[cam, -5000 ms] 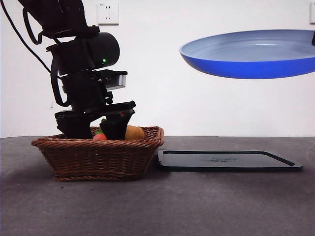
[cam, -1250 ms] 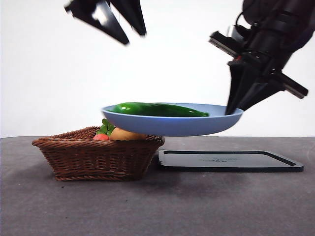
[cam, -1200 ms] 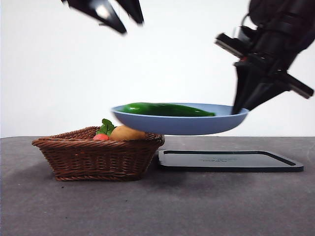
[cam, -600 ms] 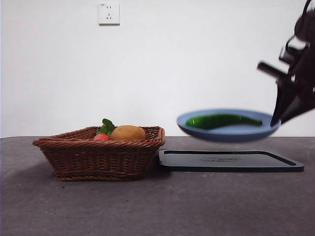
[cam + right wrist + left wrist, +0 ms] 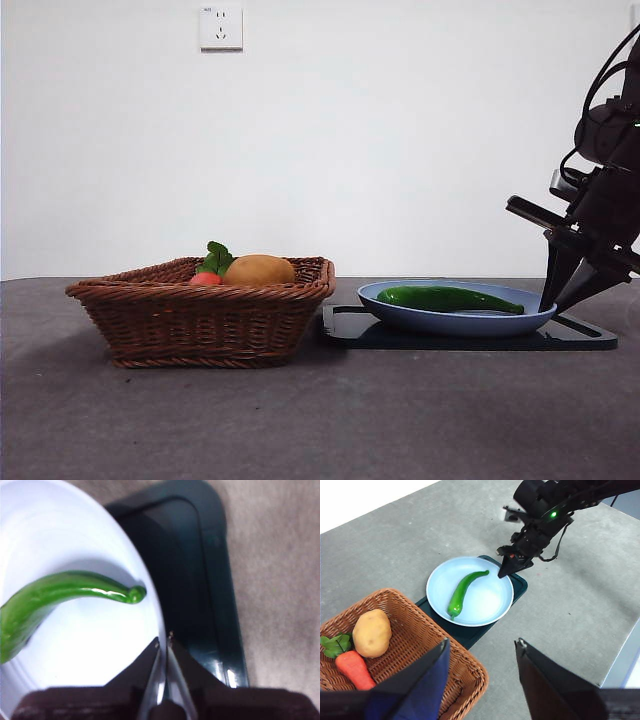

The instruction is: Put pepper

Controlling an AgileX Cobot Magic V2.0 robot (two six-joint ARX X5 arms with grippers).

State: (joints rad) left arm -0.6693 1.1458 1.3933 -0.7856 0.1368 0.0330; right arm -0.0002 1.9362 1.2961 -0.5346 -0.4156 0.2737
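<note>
Front view: the pepper lay in the blue plate, which sat on the black tray right beside the wicker basket. The right gripper was down at the plate's far rim.

Left wrist view: the left gripper hung high above the basket, jaws partly open, holding nothing.

Right wrist view: the right gripper's jaws were pinched tight on the plate's rim, with the pepper's tip close by.
</note>
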